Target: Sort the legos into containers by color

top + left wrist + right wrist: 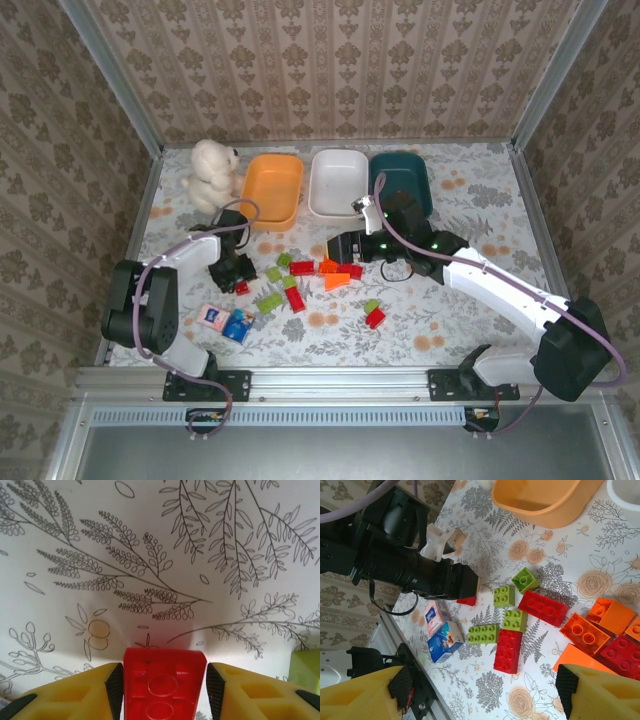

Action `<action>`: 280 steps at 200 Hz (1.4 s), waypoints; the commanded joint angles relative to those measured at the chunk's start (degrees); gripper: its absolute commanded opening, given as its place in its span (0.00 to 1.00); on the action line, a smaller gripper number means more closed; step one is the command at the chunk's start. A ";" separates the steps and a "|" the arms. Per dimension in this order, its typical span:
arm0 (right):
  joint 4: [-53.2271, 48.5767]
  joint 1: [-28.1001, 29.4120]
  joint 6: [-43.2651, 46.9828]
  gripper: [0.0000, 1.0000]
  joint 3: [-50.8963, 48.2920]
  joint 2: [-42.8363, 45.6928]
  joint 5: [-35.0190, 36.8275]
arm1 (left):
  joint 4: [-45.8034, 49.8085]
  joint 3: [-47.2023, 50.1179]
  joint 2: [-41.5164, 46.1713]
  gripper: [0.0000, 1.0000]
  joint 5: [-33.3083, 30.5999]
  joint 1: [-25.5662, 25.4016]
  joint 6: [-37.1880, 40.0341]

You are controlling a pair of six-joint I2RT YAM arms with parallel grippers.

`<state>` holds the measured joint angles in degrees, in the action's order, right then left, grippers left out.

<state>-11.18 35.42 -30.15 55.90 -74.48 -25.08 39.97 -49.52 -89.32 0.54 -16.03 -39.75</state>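
The left hand (238, 281) pinches a red brick (164, 690) lying dead between its fingers, low at the table (150, 540); the right hand (338, 250) hangs wide above the orange bricks (585, 632).

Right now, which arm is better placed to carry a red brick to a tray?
Left: the left gripper pinches a red brick; the right gripper hangs open and empty.

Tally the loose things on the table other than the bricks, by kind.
Trays: 3 (orange tray, white tray, dark teal tray)
Plush toy: 1
Flat packets: 2 (pink packet, blue packet)
Total: 6
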 commanded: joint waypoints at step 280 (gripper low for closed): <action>-22.89 -1.09 -0.86 0.79 1.32 7.87 15.79 | 15.05 -70.33 -45.60 0.49 -6.38 -4.49 13.82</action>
<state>-22.94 34.33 -33.06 57.91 -67.53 -13.28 52.12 -118.61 -134.32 -7.88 -20.45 -26.83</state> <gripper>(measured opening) 0.792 0.438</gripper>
